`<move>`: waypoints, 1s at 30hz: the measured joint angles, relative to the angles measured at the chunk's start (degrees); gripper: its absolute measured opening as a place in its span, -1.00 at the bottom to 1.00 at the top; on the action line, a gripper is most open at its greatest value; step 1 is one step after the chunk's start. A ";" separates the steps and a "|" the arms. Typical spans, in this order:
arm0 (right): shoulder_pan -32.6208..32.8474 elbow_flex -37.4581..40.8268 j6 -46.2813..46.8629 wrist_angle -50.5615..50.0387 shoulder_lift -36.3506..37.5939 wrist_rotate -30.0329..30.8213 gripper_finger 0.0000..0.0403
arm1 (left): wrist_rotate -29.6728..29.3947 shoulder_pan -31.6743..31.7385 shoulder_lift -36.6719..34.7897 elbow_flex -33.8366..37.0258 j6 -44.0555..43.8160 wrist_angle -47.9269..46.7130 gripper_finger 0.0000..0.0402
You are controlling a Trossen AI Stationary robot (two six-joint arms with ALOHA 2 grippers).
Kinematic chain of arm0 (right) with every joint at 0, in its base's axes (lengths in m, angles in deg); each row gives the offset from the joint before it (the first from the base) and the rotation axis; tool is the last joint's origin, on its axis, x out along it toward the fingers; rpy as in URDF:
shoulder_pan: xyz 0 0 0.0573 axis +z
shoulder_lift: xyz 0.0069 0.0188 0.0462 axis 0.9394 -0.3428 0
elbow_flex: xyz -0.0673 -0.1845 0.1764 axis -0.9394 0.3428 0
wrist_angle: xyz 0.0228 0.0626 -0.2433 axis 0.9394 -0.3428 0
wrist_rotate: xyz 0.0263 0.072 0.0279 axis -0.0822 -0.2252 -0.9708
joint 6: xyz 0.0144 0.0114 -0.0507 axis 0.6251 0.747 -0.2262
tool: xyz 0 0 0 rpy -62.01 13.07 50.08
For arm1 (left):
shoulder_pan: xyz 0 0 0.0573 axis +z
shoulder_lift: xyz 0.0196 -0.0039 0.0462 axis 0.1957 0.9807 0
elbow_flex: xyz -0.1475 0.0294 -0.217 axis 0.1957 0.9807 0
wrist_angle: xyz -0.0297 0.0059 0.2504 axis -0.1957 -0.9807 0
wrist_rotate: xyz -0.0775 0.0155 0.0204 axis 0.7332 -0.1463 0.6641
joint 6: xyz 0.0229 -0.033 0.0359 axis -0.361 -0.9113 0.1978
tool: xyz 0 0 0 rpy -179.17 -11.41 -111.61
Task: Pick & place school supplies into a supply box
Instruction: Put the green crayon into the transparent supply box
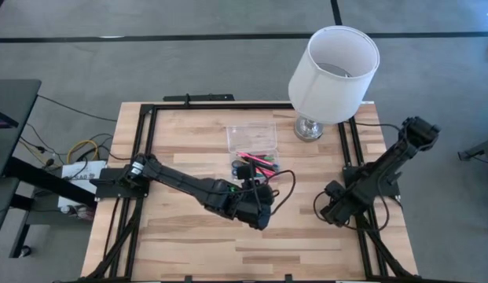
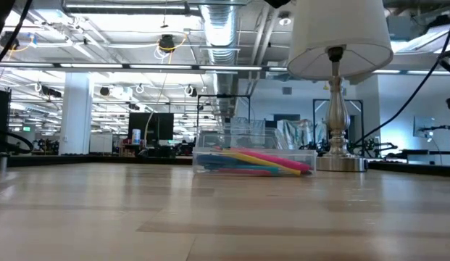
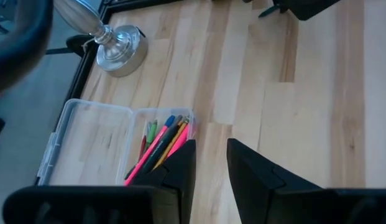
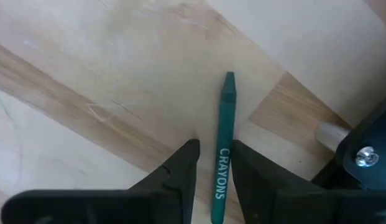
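Right claw (image 4: 212,163) low at the surface's (image 1: 196,244) right edge, fingers narrowly astride a green crayon (image 4: 222,146) (not clearly gripping), left claw (image 3: 211,163) part open, empty, beside the open clear box (image 1: 253,149) holding pens (image 3: 156,146), mid-surface.

The open supply box (image 1: 251,145) sits near the middle of the table (image 1: 188,251), with pens and pencils (image 2: 257,161) lying inside one half. The lamp (image 1: 332,75) stands just beside it, toward the right rear corner. The left gripper (image 3: 211,165) hangs by the box's near edge, and over at the table's right edge the right gripper (image 4: 212,165) straddles a crayon (image 4: 222,143) lying on the wood.
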 joint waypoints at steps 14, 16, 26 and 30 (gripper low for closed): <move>-0.04 0.77 -0.11 4.79 1.36 -1.78 -0.64 | -10.48 -2.86 -6.76 0.00 -2.09 -2.29 -0.57; -0.06 0.74 -0.11 5.09 1.36 -2.19 -0.64 | -12.01 -3.03 -7.59 0.00 -2.56 -2.94 -0.57; -0.21 0.66 -4.47 13.77 1.24 -2.15 -0.64 | -13.11 -3.43 -10.57 0.00 -3.36 -5.72 -0.57; -0.74 0.56 -7.69 17.21 -0.24 -1.23 -0.65 | -12.82 -3.54 -12.73 0.00 -3.38 -7.82 -0.57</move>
